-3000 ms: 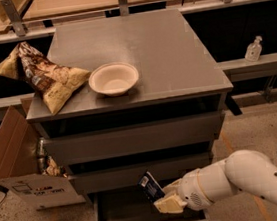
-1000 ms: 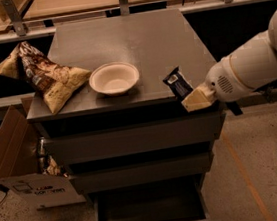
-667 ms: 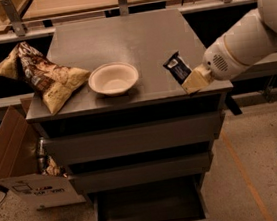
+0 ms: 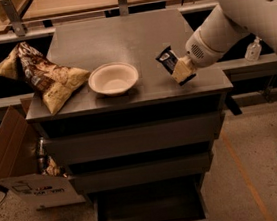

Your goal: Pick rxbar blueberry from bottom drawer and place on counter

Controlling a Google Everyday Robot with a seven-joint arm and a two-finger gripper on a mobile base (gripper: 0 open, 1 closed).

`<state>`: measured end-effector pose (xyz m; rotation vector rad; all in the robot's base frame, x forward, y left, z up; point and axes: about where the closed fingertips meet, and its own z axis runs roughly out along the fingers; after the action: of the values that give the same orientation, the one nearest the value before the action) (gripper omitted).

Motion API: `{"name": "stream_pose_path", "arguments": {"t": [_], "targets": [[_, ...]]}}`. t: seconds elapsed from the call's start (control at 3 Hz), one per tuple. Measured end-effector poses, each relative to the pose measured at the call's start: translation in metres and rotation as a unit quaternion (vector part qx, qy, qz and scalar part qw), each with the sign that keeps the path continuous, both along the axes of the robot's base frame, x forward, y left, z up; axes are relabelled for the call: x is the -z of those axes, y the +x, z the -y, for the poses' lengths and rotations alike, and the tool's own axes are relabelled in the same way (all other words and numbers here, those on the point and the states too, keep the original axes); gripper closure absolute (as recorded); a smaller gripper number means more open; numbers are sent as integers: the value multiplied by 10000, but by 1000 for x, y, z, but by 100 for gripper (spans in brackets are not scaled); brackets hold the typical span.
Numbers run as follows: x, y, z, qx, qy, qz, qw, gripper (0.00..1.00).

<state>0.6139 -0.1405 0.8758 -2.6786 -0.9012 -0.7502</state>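
Shifting slightly inward since a moment ago, the gripper (image 4: 180,70) is hanging over the counter (image 4: 119,39) near its right front corner, clamping the rxbar blueberry (image 4: 166,58) by its lower end. From the pale fingers the thin, flat, glossy dark bar is jutting toward 11 o'clock, long axis tilted, sitting at 3 o'clock of the smooth white bowl (image 4: 113,78), with the matte grey slab waiting below.

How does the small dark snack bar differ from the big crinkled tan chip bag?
The small dark snack bar is flat and tiny; the crinkled tan chip bag is puffy, far larger. The gripper holds the bar tilted over the grey counter's right side; the bag lies at its left edge. Both are wrapped snacks.
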Motion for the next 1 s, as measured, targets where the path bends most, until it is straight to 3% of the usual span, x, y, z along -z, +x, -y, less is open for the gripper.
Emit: {"name": "stream_pose_path", "arguments": {"t": [0.33,0.67,1.0], "targets": [[11,20,1,309,-178,-90,9993,53],[13,23,3,436,-152,-105,9989,30],[-5,19,6,348,406,121,9985,6]]}}
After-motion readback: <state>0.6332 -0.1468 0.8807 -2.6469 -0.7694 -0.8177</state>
